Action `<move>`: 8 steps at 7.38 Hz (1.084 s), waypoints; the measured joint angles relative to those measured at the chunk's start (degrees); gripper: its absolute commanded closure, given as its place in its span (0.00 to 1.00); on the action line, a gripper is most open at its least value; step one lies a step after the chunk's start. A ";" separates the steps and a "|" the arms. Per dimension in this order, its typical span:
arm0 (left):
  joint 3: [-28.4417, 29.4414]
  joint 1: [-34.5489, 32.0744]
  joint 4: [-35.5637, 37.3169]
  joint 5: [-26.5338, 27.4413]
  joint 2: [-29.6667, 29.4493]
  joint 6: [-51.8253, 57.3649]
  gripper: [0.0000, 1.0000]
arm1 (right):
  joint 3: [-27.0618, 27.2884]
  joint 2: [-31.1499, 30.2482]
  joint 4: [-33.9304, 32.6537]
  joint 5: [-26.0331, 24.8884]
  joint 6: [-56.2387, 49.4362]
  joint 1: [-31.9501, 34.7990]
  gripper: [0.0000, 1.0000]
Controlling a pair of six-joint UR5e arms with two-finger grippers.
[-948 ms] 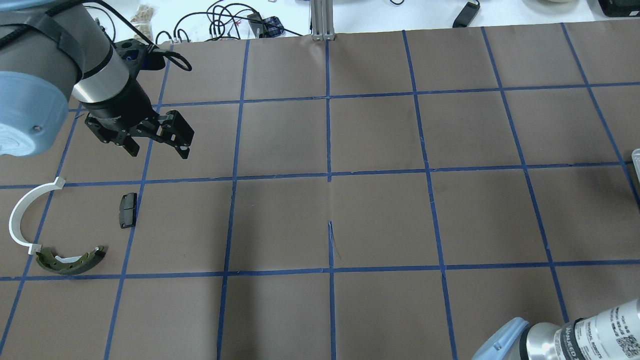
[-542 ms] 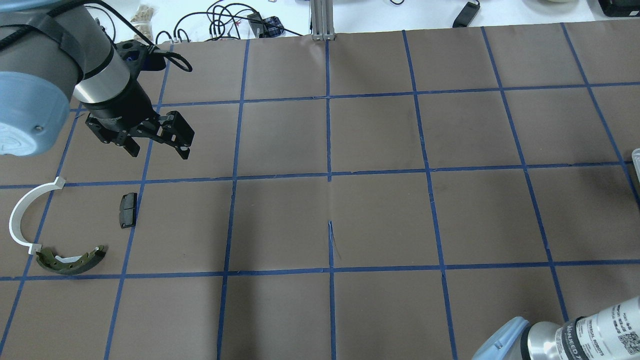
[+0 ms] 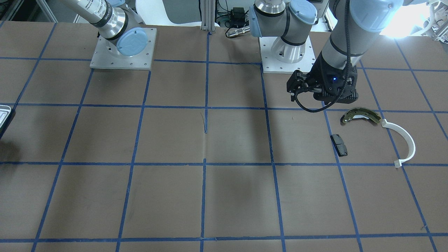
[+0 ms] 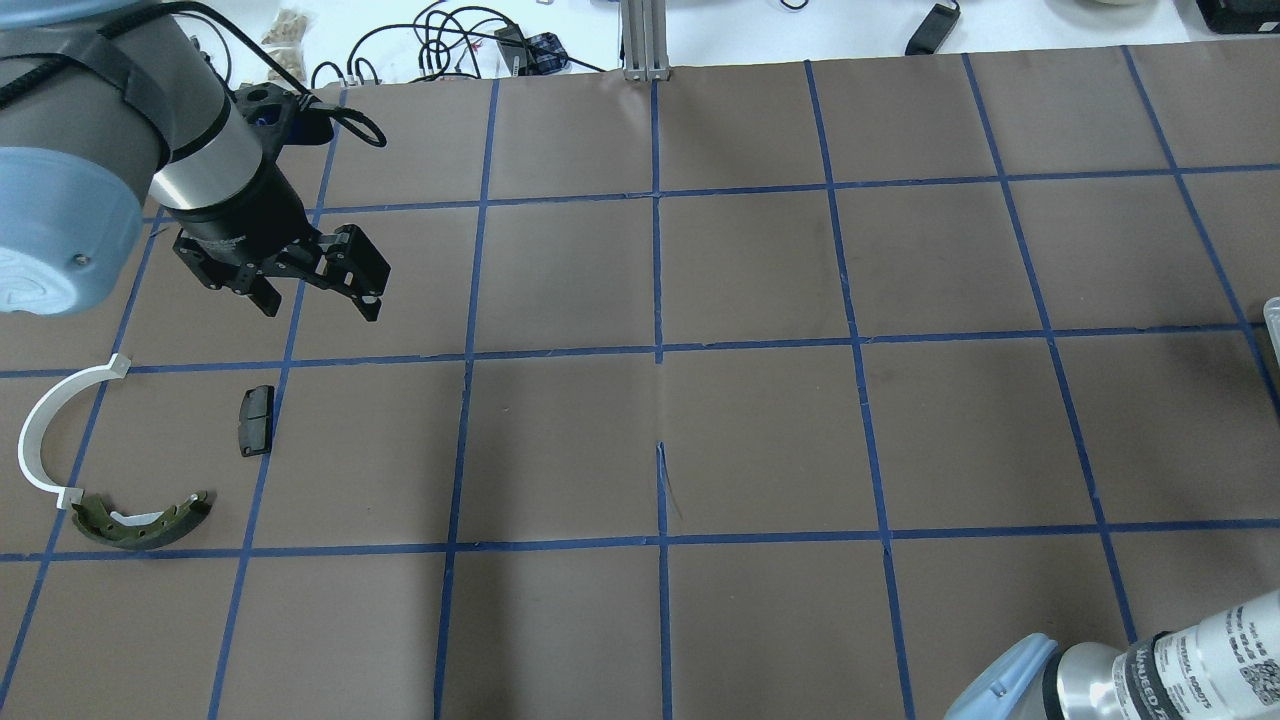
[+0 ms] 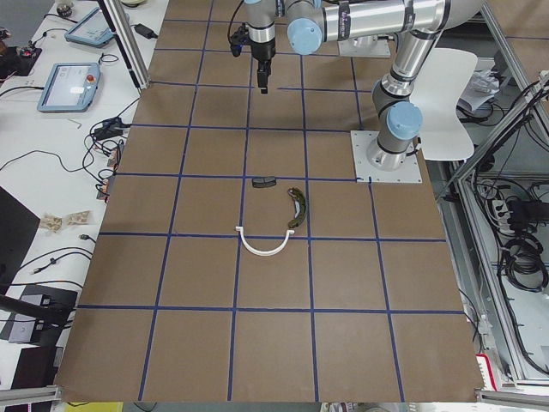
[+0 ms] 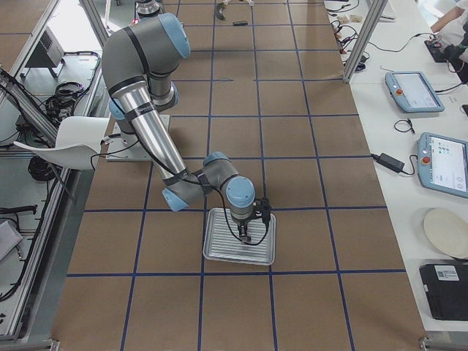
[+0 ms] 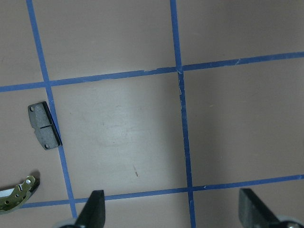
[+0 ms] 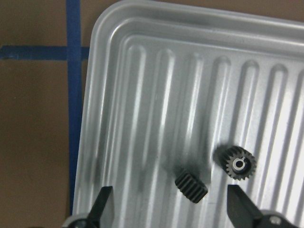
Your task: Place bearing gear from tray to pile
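Observation:
The silvery ridged tray (image 8: 102, 95) fills the right wrist view. Two small black gears lie in it: one on its side (image 8: 191, 186), one flat with a centre hole (image 8: 235, 163). My right gripper (image 8: 169, 210) is open and hangs just above the tray, with the side-lying gear between its fingers' line; it also shows in the exterior right view (image 6: 246, 235). The pile is the olive-brass shoe (image 4: 140, 520), white arc (image 4: 45, 430) and black pad (image 4: 255, 420). My left gripper (image 4: 320, 305) is open and empty, hovering beyond the pad.
Cables and small items lie along the table's far edge (image 4: 450, 40). An aluminium post (image 4: 645, 40) stands at the far middle. Two grey base plates (image 3: 122, 49) sit at the robot's side. Blue tape lines mark a grid on the brown table.
The left gripper has hardly moved and stays open. The right arm's forearm at the lower right edge has slid slightly lower.

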 measured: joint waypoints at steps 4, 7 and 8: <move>-0.14 -0.04 0.15 -0.04 -0.33 0.00 0.00 | -0.12 0.43 0.00 -0.46 -0.27 -0.03 1.00; -0.01 -0.04 0.34 -0.04 -0.53 0.00 0.00 | -0.11 -0.72 0.19 -0.78 1.02 0.18 1.00; 0.10 -0.04 0.52 0.03 -0.62 0.00 0.00 | 0.09 -2.62 0.56 -0.63 2.51 1.05 1.00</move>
